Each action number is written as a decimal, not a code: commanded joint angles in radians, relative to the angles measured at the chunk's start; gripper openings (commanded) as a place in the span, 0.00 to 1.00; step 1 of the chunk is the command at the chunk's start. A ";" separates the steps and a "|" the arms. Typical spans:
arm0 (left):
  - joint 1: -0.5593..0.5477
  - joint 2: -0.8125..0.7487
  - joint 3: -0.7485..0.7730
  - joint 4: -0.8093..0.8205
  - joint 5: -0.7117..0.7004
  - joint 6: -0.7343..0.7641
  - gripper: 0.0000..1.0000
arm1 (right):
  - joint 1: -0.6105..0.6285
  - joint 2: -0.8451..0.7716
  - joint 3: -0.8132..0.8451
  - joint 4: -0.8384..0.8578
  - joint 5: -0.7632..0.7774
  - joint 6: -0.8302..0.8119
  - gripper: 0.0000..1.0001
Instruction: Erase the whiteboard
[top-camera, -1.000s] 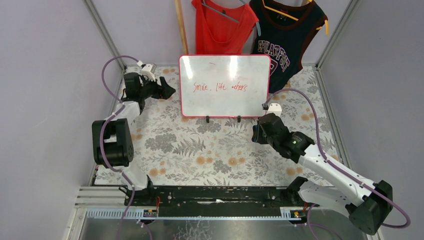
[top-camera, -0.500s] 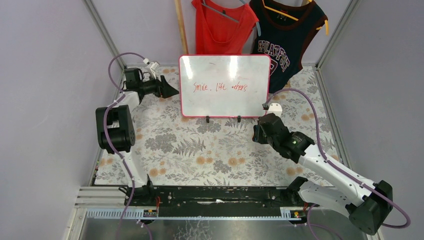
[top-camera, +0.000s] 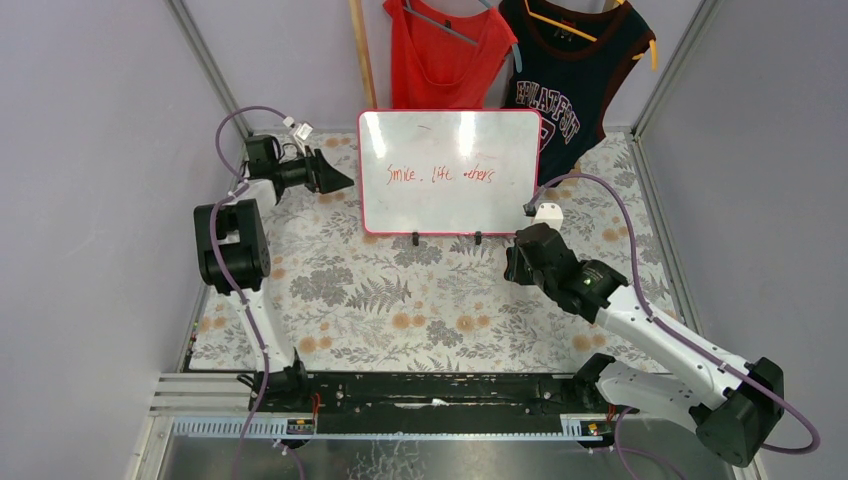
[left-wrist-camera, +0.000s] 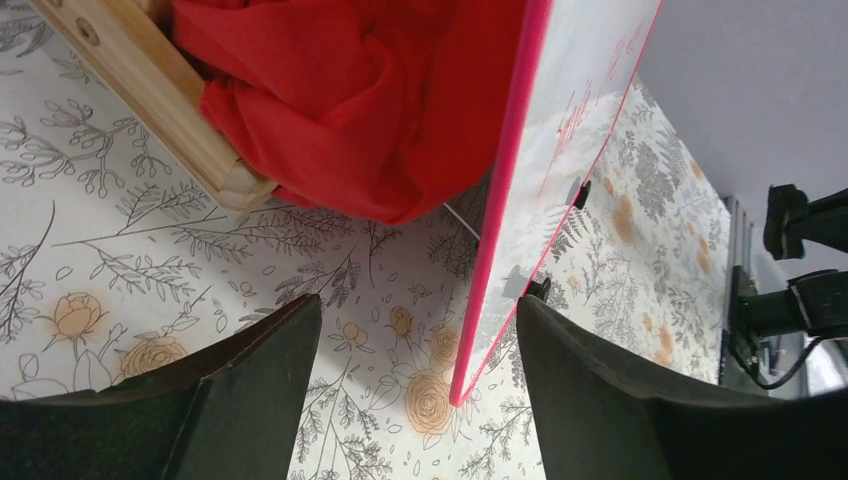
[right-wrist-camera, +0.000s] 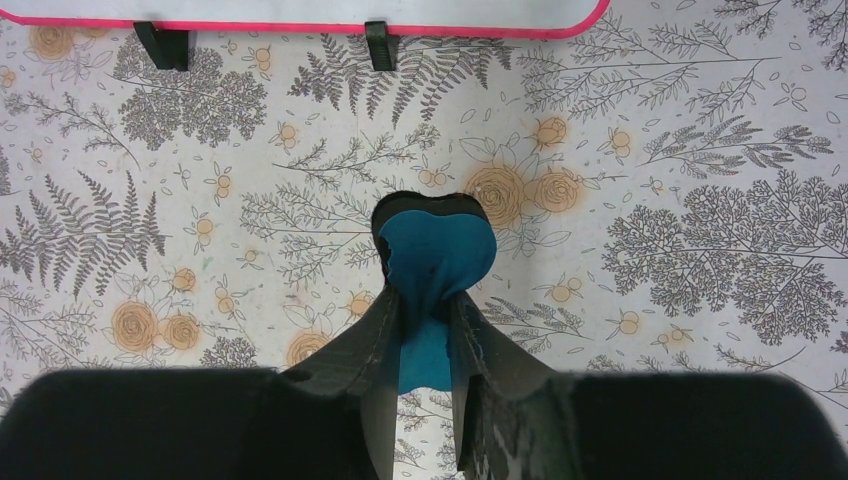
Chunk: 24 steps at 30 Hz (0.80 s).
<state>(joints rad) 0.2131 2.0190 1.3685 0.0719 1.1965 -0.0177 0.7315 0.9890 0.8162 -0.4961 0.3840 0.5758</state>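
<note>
The whiteboard (top-camera: 450, 170) stands upright at the back centre on two black feet, pink-red framed, with red writing across its middle. My left gripper (top-camera: 340, 180) is open just left of its left edge; in the left wrist view the board's pink edge (left-wrist-camera: 500, 200) runs down between my spread fingers (left-wrist-camera: 250, 400). My right gripper (top-camera: 515, 268) hovers in front of the board's lower right corner, shut on the blue eraser (right-wrist-camera: 437, 260). The board's bottom edge (right-wrist-camera: 300, 24) and feet show at the top of the right wrist view.
A red top (top-camera: 445, 50) and a dark jersey (top-camera: 570, 70) hang behind the board. A wooden post (left-wrist-camera: 150, 100) and red cloth (left-wrist-camera: 350, 100) lie close behind the board's left edge. The table (top-camera: 400, 300) has a floral cloth; grey walls stand either side.
My left arm has stretched further back but its gripper tip has hardly moved, still near the board's left edge. My right arm has hardly moved.
</note>
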 joint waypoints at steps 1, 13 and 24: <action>0.030 0.038 0.035 0.177 0.088 -0.139 0.70 | 0.008 0.002 0.044 -0.004 0.042 -0.002 0.00; 0.042 0.231 0.092 1.464 0.254 -1.262 0.65 | 0.008 0.038 0.061 -0.001 0.033 0.006 0.00; 0.024 0.409 0.388 1.530 0.308 -1.477 0.60 | 0.009 0.066 0.068 0.011 0.021 0.011 0.00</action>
<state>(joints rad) 0.2481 2.4046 1.6348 1.4548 1.4715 -1.3579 0.7315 1.0386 0.8368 -0.4984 0.3840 0.5766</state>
